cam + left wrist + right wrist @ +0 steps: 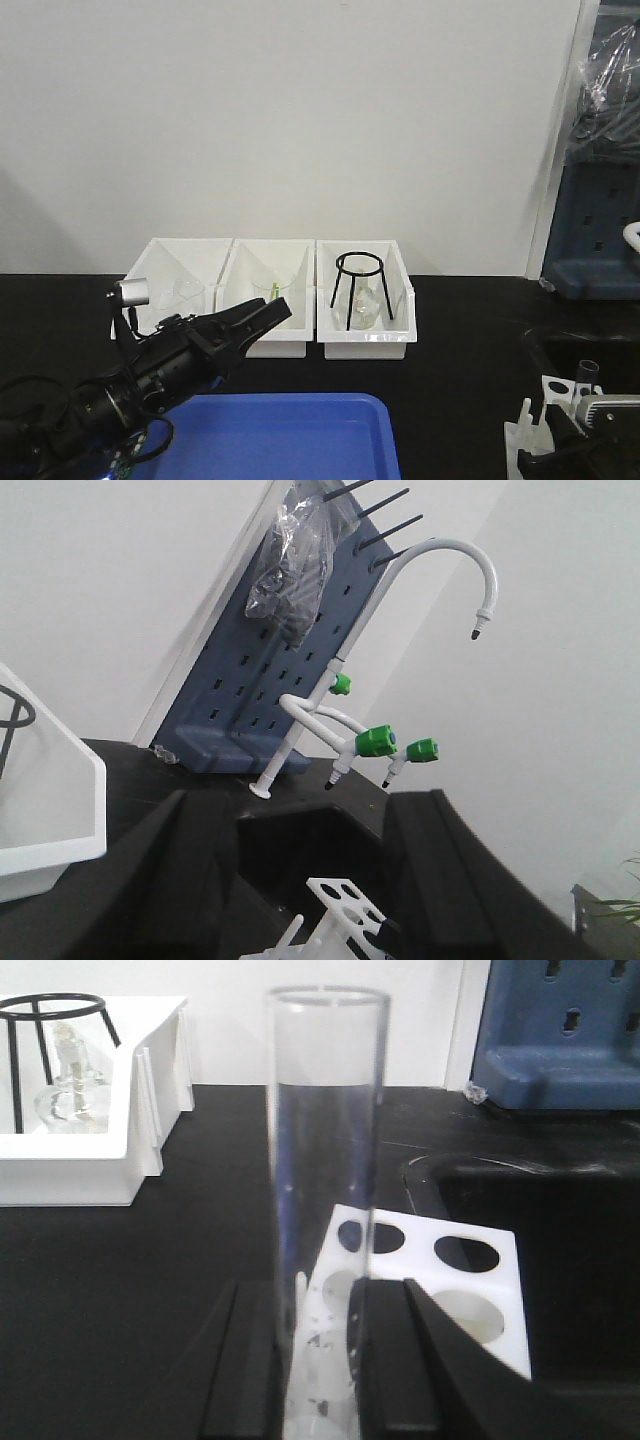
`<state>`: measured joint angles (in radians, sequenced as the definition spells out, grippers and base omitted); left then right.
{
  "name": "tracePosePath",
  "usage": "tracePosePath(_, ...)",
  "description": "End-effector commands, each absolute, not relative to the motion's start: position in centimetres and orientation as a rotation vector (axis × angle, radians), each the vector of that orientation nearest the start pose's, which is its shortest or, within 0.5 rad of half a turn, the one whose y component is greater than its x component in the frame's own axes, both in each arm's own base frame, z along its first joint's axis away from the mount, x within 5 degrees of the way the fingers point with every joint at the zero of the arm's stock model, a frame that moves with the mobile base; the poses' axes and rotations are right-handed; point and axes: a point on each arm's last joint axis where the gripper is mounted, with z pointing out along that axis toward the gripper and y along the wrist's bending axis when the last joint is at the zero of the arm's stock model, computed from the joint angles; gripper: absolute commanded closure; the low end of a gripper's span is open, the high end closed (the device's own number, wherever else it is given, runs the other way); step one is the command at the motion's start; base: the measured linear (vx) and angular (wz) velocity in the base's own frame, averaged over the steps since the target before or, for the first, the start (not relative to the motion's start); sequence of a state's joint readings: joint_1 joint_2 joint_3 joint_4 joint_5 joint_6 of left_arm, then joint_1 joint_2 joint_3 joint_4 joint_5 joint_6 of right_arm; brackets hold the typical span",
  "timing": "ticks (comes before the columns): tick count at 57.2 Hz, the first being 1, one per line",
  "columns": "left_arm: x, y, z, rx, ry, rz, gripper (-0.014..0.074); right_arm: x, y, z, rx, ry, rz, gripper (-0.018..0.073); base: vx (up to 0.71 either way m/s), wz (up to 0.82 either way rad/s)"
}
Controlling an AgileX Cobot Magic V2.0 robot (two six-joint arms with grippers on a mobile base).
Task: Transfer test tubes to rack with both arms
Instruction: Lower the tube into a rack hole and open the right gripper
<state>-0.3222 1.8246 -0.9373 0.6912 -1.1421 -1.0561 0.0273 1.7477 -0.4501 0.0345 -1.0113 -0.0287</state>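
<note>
A clear glass test tube (325, 1190) stands upright between the 2 black fingers (245, 1370) of the right hand (322, 1360), which pinches it low on its body; its round rim is at the top of the right wrist view. Directly behind and below the tube sits the white rack (470, 1280), its top plate pierced by round holes, and the tube's lower end hangs over the rack's near left part. Whether the bottom touches the rack cannot be told. In the front view the rack (540, 425) stands at the near right of the black counter (460, 370), with the tube's rim (588, 368) showing above it beside the right arm.

The left hand (270, 312) is at the near left, raised over the counter and pointing toward the far right; its 2 fingers (190, 870) stand spread with nothing between them. A small silver cylinder (131, 291) rides on that arm.

Along the far edge 3 white bins (270, 345) stand side by side. The right one holds a black wire tripod stand (358, 285) over a clear flask (364, 310). A blue tray (290, 435) lies at the near edge. At the far right a white faucet (440, 570) with green knobs rises by a blue pegboard (270, 680), next to a black sink (540, 1240).
</note>
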Motion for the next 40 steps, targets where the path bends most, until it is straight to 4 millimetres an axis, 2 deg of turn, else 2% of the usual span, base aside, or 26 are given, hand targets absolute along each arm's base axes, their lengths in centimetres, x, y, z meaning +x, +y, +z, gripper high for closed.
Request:
tracePosePath(1, 33.2, -16.4, 27.1, 0.27, 1.328, -1.308, 0.0116, 29.0, 0.3, 17.0, -0.006, 1.639, -0.027, 0.0247, 0.0, 0.0)
tracePosePath(11, 33.2, -16.4, 27.1, 0.271, 1.327, -1.307, 0.0116, 28.9, 0.3, 16.6, -0.006, 1.678, -0.027, 0.0114, 0.0, 0.0)
tracePosePath(16, 33.2, -16.4, 27.1, 0.271, 1.327, -1.307, 0.0116, 28.9, 0.3, 16.6, -0.007, 1.679, -0.026, 0.0095, 0.0, 0.0)
tracePosePath(21, 33.2, -16.4, 27.1, 0.268, 1.324, -1.302, 0.0116, 28.8, 0.5, 17.4, -0.029, 1.654, -0.018, 0.0095, 0.0, 0.0)
tracePosePath(24, 33.3, -16.3, 27.2, 0.254, 1.32, -1.3, 0.0116, 28.5, 0.6, 18.4, -0.048, 1.63, -0.012, 0.0095, 0.0, 0.0)
tracePosePath(31, 33.5, -15.9, 27.3, 0.247, 1.31, -1.257, 0.0116, 27.4, 0.6, 22.8, -0.046, 1.56, -0.013, 0.0095, 0.0, 0.0)
tracePosePath(40, 33.4, -14.6, 29.2, 0.262, 1.289, -1.107, 0.0116, 25.3, 0.5, 30.4, -0.077, 1.542, -0.05, 0.0095, 0.0, 0.0)
